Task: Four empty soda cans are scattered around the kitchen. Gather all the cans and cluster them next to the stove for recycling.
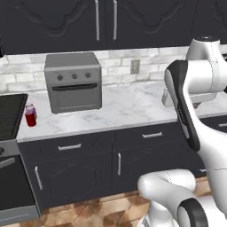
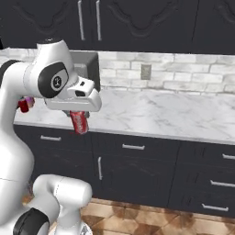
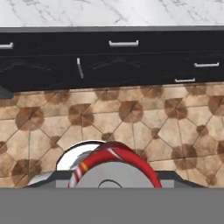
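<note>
- Nearest, the end effector hangs from the arm's white hand in the right base view, closed on a red soda can that points downward beneath it, tilted a little.
- In the hand view that held can's red body and silver end sit close at the bottom of the picture, with the brown patterned tile floor behind it.
- The held can is out in front of the tabletop edge, over the dark cabinet fronts rather than over the marble, and apart from the toaster oven.
- Landmark: the grey boxy toaster oven stands on the tabletop against the brick backsplash.
- To the left of the toaster oven, near the front of the marble, a second can stands upright, red, with a pinkish-purple can close behind it. It is apart from the oven, with bare marble between them.
- Left again of that can, just beside it, lies the black grated cooktop of the stove, its front dropping below the tabletop edge.
- To the right of the toaster oven the marble runs on behind the robot's white arm, which hides part of it in the left base view.
- On the backsplash right of the toaster oven is a wall outlet.
- Farthest, above the toaster oven, hang dark upper cabinets with long bar handles.
</note>
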Tool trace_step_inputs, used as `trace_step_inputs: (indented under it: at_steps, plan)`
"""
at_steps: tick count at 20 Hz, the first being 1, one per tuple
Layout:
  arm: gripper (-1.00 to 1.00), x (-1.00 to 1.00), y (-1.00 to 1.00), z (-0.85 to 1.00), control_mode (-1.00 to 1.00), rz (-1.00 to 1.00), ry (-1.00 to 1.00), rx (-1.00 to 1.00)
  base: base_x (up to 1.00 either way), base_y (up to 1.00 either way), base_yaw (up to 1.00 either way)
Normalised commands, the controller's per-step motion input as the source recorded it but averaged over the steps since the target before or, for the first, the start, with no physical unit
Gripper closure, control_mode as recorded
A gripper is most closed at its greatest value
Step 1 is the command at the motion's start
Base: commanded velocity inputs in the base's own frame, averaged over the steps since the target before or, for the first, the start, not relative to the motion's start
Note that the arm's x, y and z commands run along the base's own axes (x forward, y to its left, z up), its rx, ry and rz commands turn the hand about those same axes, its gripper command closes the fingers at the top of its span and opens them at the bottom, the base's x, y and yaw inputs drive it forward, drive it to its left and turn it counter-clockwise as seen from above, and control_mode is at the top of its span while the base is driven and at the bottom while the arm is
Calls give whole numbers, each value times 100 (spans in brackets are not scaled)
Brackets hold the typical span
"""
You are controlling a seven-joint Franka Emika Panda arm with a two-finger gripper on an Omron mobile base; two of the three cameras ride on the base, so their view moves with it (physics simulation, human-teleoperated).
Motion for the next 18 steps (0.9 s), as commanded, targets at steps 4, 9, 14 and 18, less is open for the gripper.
trace_step_inputs:
  at_steps: [4,9,14,18]
  plan:
    - [100,0,0,0,100,0,0,0,7,75,0]
    - [100,0,0,0,100,0,0,0,1,70,0]
    - [100,0,0,0,100,0,0,0,8,63,0]
    - [100,0,0,0,100,0,0,0,18,64,0]
